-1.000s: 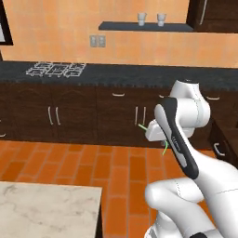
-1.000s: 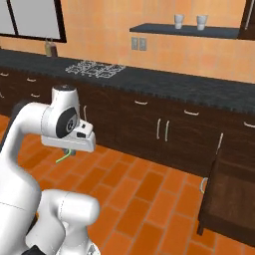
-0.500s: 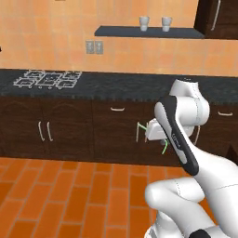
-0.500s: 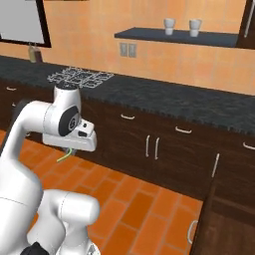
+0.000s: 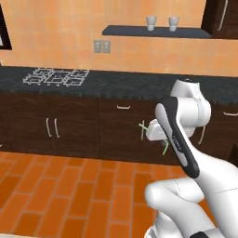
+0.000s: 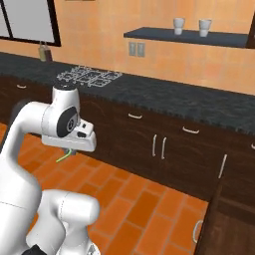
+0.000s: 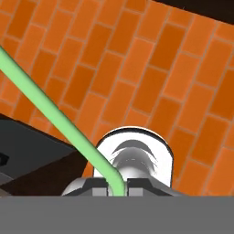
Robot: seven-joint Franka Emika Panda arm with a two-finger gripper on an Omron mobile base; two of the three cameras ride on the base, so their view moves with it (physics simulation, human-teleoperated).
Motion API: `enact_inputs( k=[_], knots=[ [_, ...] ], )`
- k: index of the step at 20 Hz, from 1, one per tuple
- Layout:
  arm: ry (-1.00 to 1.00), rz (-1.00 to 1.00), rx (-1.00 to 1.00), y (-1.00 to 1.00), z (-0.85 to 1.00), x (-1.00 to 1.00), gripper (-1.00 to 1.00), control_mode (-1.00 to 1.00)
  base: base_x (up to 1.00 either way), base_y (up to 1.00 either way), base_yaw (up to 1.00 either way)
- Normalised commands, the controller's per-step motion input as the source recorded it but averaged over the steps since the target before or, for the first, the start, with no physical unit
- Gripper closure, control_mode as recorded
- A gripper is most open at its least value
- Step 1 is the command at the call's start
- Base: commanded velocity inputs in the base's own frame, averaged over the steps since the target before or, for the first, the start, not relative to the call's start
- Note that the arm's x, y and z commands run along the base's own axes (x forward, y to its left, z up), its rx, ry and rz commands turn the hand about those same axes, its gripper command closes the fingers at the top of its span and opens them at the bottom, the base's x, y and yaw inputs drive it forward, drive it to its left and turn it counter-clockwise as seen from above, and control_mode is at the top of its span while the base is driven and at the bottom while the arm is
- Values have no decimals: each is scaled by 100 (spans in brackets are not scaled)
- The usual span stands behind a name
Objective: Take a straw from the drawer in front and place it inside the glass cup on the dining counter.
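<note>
Black speckled counter [image 5: 116, 86] runs the full width at 12 o'clock, over dark cabinet doors [image 5: 51, 128] with straight handles; wire stove grates [image 5: 56, 76] sit on it at 11 o'clock. Wall shelf [image 6: 191, 36] above carries 2 pale cups [image 6: 179, 23]. Orange brick floor [image 5: 69, 190] spans the lower half of the left base view.

Arm held mid-height over the floor. Gripper [image 7: 118, 186] closed narrow on the straw [image 7: 55, 123]; the green stem leaves the fingertips toward 10 o'clock in the hand view. In the left base view the straw [image 5: 165, 148] pokes out below the hand, at 3 o'clock of frame centre.

Judged step: carry phase, straw in hand, drawer step done. Next move calls for finding the dining counter and glass cup, then tipping the straw upright over the rim before release.

No brands, labels or legible writing seen.
</note>
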Motion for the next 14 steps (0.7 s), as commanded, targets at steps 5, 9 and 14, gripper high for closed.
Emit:
enact_inputs(
  k=[5,9,14],
  knots=[
    [0,0,0,0,0,0,100,100,100,0,36],
    [0,0,0,0,0,0,100,100,100,1,43],
    [0,0,0,0,0,0,100,100,100,20,46]
  ],
)
